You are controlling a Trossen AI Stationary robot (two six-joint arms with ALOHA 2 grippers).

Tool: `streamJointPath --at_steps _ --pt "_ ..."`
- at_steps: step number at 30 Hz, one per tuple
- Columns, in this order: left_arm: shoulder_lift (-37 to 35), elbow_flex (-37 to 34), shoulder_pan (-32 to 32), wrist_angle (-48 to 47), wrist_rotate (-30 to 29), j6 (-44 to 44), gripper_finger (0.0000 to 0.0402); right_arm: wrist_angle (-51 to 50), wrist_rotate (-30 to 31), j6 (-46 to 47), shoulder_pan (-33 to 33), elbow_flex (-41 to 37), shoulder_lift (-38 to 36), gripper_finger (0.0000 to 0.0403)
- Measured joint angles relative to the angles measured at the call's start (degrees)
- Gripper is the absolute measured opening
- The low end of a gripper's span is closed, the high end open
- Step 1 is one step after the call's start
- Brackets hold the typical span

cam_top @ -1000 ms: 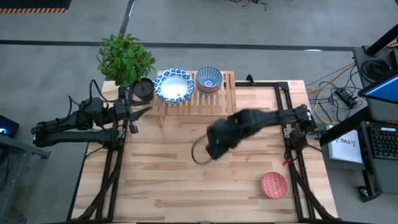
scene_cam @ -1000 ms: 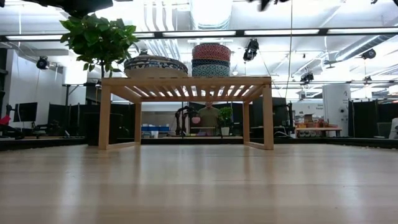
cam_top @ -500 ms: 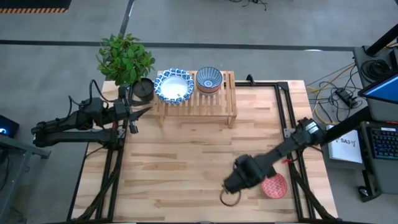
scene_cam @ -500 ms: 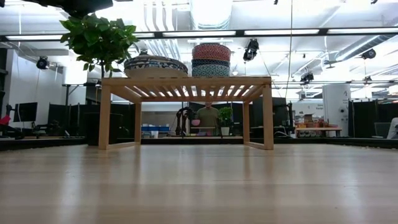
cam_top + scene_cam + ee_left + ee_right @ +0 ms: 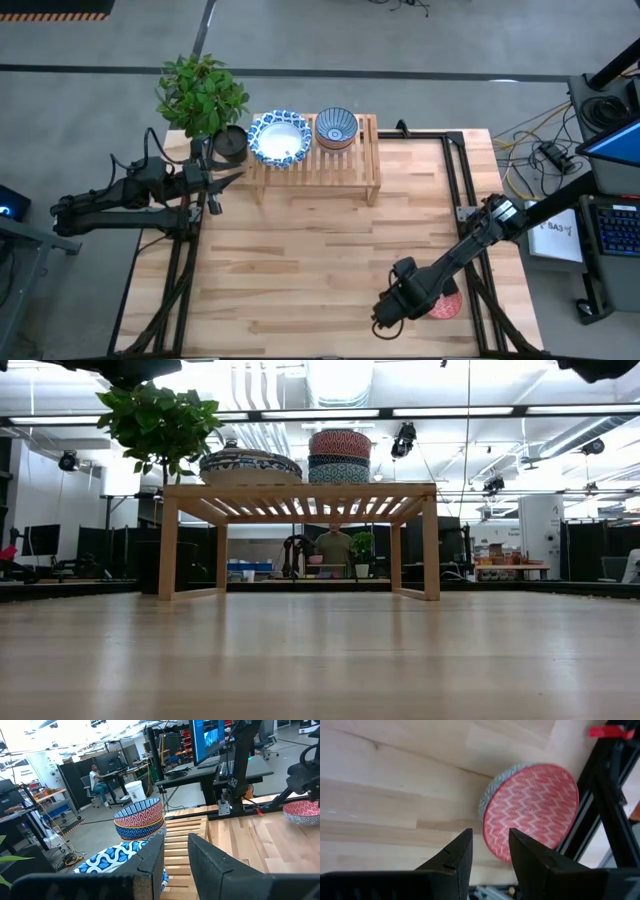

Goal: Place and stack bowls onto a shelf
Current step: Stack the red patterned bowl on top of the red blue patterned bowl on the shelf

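Bowls: one red bowl [image 5: 443,301] is left on the table [image 5: 290,270], well apart from the shelf [image 5: 345,160], near the table's front right corner.
Right gripper [image 5: 383,322]: low over the table just beside the red bowl, on the side away from the table's right edge; in the right wrist view its fingers [image 5: 451,857] stand slightly parted with nothing between them, the bowl's rim just past the tips.
Left gripper [image 5: 234,178]: waits at the shelf's left end, fingers [image 5: 151,861] a little apart and empty.
Done: a white stack [image 5: 279,138] and a small-bowl stack [image 5: 336,127] sit side by side on the shelf; the low view shows several layers in each.
Left: by my reading, only the red bowl needs grasping, carrying to the shelf and setting on the small stack.
Count: bowls inside each stack cannot be counted.
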Motion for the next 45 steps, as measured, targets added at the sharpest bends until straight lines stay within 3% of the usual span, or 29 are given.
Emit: streamJointPath --at_steps 9,24,30,35,42,45 --pt "0.0 0.0 0.0 0.0 0.0 0.0 0.0070 8.7 -0.4 -0.9 0.0 -4.5 0.0 0.0119" --pt "0.0 0.0 0.0 0.0 0.0 0.0 0.0070 11.2 -2.8 -1.0 0.0 -11.8 0.0 0.0122" --pt "0.0 0.0 0.0 0.0 0.0 0.0 0.0070 17.6 -2.8 -1.0 0.0 -16.1 0.0 0.0114" --pt "0.0 0.0 0.0 0.0 0.0 0.0 0.0070 19.6 -2.4 -1.2 0.0 -17.1 0.0 0.0094" --pt "0.0 0.0 0.0 0.0 0.0 0.0 0.0070 19.9 -2.4 -2.6 0.0 -16.5 0.0 0.0024" --pt "0.0 0.0 0.0 0.0 0.0 0.0 0.0070 19.5 -1.9 -3.5 -0.1 -15.7 0.0 0.0015"
